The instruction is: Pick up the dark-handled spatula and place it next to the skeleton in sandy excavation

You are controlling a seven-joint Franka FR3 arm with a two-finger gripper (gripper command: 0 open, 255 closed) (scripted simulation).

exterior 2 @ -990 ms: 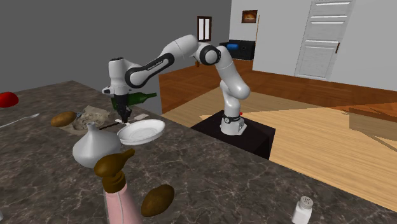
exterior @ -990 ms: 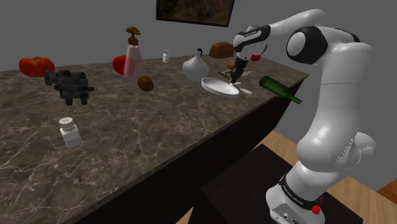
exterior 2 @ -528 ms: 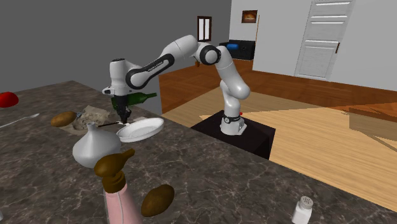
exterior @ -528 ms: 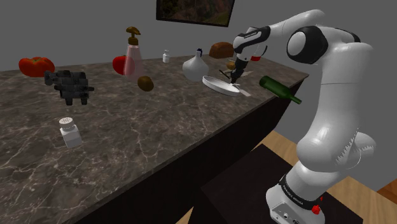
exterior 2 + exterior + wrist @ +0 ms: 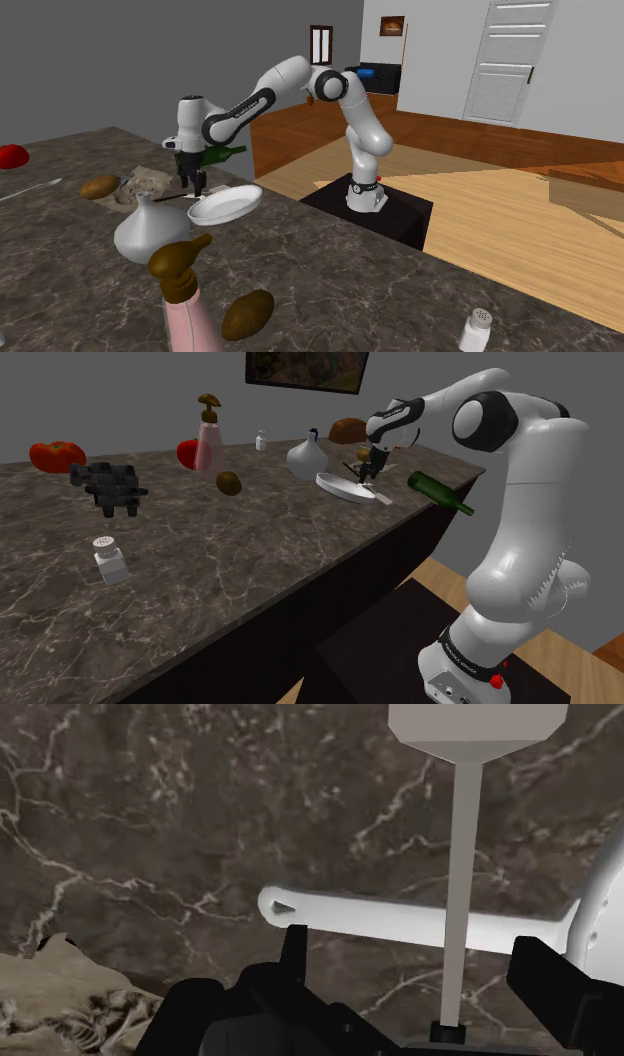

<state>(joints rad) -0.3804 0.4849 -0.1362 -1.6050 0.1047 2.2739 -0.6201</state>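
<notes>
1. The spatula (image 5: 462, 854) lies flat on the dark marbled counter (image 5: 250, 542), close to the edge on the stand's side and near that corner. Its pale blade points toward the edge, near the green bottle (image 5: 440, 490).
2. Its thin shaft crosses the long handle of the white pan (image 5: 380, 916); I cannot tell which lies on top. The dark grip end points toward the skeleton in sand (image 5: 70, 1004).
3. The gripper (image 5: 415, 952) hangs low over the spatula with its fingers (image 5: 295, 954) spread. The shaft runs between them and touches neither, so nothing is held.
4. The spatula is probably light and stiff. The shaft looks smooth and narrow and could swivel in a pinch. The dark handle, a little thicker, seems the better hold, clasped across its width close to where it meets the shaft.
5. Held there, the blade end may droop, so a firm squeeze is wise.
6. Lifting could drag the pan where the two cross.
7. The skeleton sits just beside the gripper, so the carry should be short.
</notes>
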